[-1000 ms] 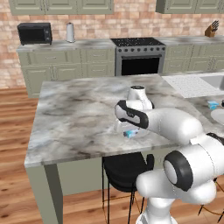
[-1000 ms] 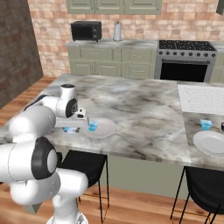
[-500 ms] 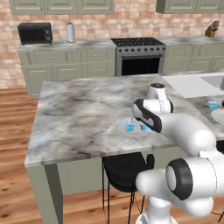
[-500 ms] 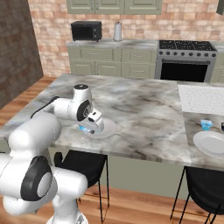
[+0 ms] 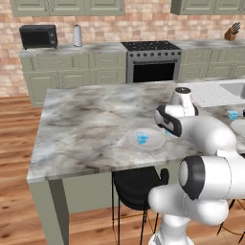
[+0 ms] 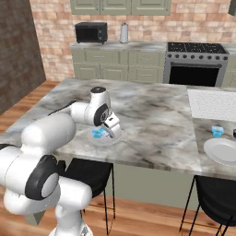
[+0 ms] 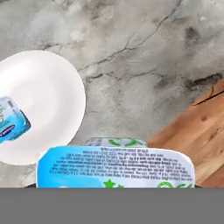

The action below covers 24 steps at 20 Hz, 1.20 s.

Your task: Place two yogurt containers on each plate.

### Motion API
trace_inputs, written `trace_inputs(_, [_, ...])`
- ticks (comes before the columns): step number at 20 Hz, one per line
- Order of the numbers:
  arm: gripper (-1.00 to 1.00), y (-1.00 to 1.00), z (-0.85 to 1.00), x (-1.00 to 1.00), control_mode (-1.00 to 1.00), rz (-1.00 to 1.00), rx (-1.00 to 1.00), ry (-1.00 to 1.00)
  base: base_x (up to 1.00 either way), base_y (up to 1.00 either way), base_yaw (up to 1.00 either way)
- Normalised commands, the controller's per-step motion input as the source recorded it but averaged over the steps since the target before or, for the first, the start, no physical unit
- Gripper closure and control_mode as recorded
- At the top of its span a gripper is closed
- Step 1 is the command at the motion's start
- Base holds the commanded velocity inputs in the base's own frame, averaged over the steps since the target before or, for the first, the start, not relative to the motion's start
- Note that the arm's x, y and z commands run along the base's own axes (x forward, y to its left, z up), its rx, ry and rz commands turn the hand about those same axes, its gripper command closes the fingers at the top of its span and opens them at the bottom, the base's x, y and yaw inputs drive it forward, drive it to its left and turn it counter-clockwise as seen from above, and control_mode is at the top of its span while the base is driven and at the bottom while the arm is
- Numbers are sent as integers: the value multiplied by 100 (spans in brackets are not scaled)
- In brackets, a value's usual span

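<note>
Pincer (image 6: 110, 131) grips a yogurt container (image 7: 114, 168) and has swung along the surface's front edge to the near plate (image 5: 149, 139), which already carries one tub (image 5: 142, 138). Release here would complete this plate; the far plate (image 6: 224, 151) remains empty.

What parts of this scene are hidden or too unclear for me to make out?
- Gripper: in the right base view the hand blocks its fingertips.
- Held yogurt tub: in the hand view its lower part is cut off at the bottom.
- Yogurt tub on the near plate: the hand view's left edge crops it.
- Far plate: the arm and the left base view's right edge cut it.
</note>
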Motion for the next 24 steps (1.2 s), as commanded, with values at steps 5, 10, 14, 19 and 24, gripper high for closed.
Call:
trace_inputs(5, [100,-9,0,56,-100,-2,9,0,0,0,0])
trace_inputs(10, [100,0,-17,66,-100,0,7,0,0,0,0])
trace_inputs(14, [100,15,-37,63,-100,-9,-1,0,0,0,0])
trace_inputs(19, [100,6,-35,56,-100,-10,0,1,0,0,0])
trace_inputs(24, [100,0,-33,44,-100,-5,2,8,0,0,0])
